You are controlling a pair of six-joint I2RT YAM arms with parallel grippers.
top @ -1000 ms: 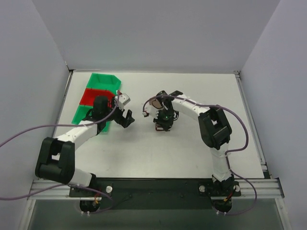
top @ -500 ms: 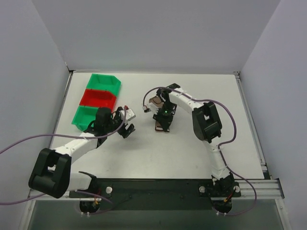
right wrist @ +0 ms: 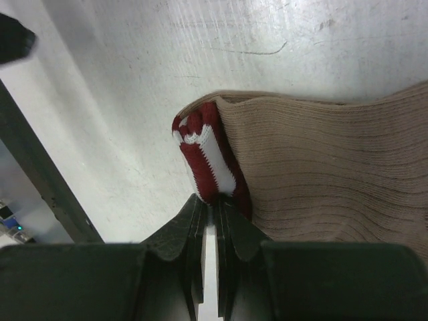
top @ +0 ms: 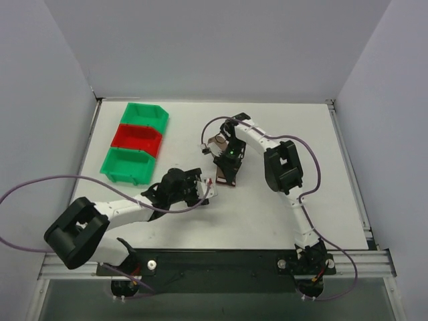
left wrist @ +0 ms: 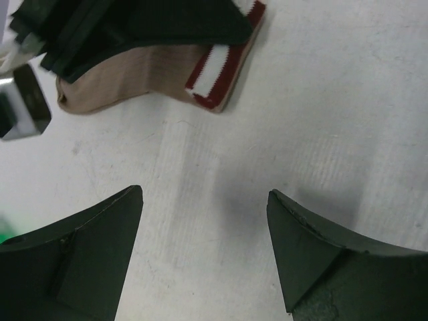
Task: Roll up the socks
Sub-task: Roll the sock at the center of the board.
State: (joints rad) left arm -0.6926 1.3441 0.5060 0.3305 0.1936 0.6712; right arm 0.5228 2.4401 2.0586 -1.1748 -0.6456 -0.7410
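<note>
Top view: the socks (top: 219,179) lie mid-surface (top: 281,221), mostly hidden under the right gripper (top: 226,170) and well apart from the three bins (top: 137,137) at far left. The left gripper (top: 204,190) sits low, just beside the socks' near-left side.

Left wrist: the left gripper (left wrist: 204,257) is spread wide and empty, with bare surface between its fingers. Tan socks (left wrist: 127,77) with a maroon, white-striped cuff (left wrist: 221,73) lie just ahead, and the right gripper (left wrist: 134,27) is on top of them.

Right wrist: the right gripper (right wrist: 212,207) is pinched narrow on the bunched cuff (right wrist: 208,155). The tan knit (right wrist: 321,167) lies flat to the right.

Judgement: the roll looks barely begun, with the cuff end gripped. The next move probably calls for the left gripper to come in and pin the fabric, clear of the right gripper's fingers, while the cuff is turned over.
</note>
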